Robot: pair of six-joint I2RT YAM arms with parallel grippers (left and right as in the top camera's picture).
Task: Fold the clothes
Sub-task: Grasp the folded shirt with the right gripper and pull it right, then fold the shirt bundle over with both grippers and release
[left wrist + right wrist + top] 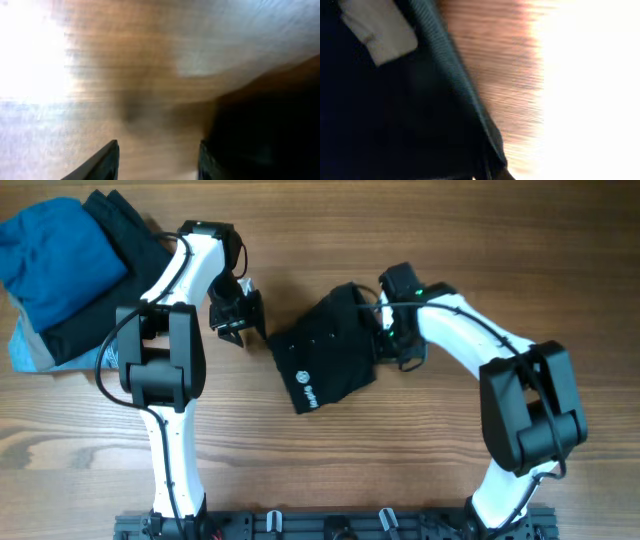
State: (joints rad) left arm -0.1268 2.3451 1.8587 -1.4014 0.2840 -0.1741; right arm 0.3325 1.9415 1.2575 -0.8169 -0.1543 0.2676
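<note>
We note left gripper jaws apart, empty; black garment just to its right, prob. staged for a fold. Right gripper sits at garment's opposite edge. It's closed on the fabric, which fills half its wrist cam.

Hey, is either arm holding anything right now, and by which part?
The left tool holds nothing, open over the table. The right tool is at the black garment's right edge; it grips the cloth.

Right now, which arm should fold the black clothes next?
Probably the right. The right gripper sits at the edge of the black garment, cloth filling half its wrist view. The left gripper is open over the table beside it, holding nothing.
</note>
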